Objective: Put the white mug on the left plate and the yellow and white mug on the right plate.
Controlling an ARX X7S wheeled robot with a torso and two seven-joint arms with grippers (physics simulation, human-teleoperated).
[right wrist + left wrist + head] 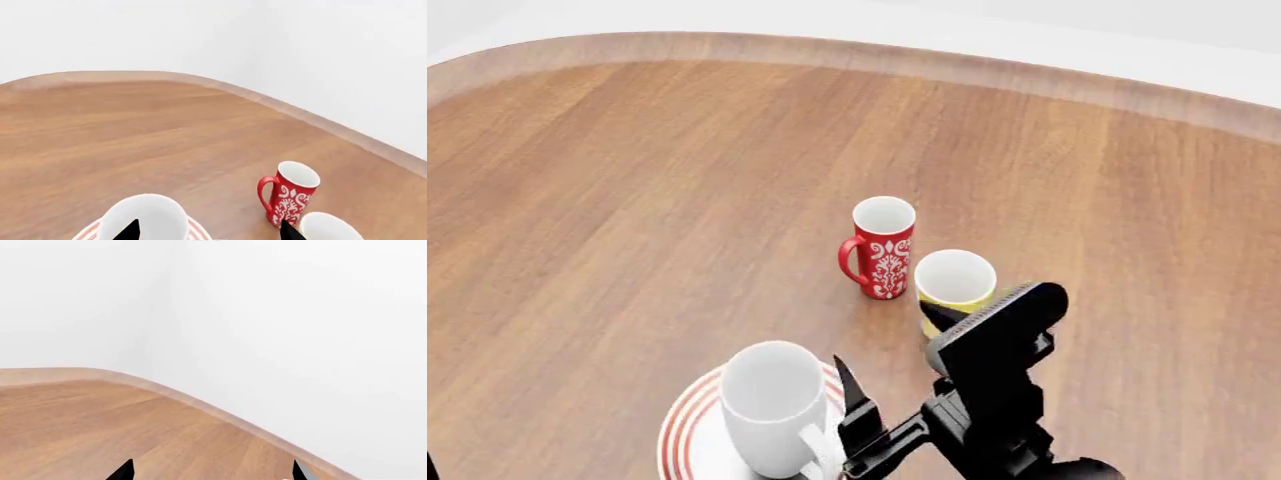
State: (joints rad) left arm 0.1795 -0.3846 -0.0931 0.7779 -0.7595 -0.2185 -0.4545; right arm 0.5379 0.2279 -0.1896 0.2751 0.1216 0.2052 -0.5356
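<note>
1. Head view: the white mug (774, 405) is shown upright on the left plate (689, 430), near the bench's (627, 200) near edge. The right plate is not seen in any view.
2. The yellow and white mug (954, 283) is seen standing on bare wood toward the bench's middle, just beside the red patterned mug (884, 247); contact between them cannot be judged. Its lower part is hidden by the right arm (994, 390).
3. The right end effector (841, 425) is held just beside the white mug, on the side facing the arm. Both dark fingertips are visible, spread apart.
4. Right wrist view: two dark fingertips (129, 231) are shown well apart, with nothing gripped between them. The white mug's rim (143, 217), the plate's red rings (197, 233), and both other mugs are included.
5. Left wrist view: only bare bench, its curved far edge (200, 402), a white wall (267, 315) and a bit of a mug's rim at the bottom edge are shown. The left end effector's (208, 471) two tips appear spread wide, empty. Only a dark sliver of this end effector is seen in the head view, at the lower left edge.
</note>
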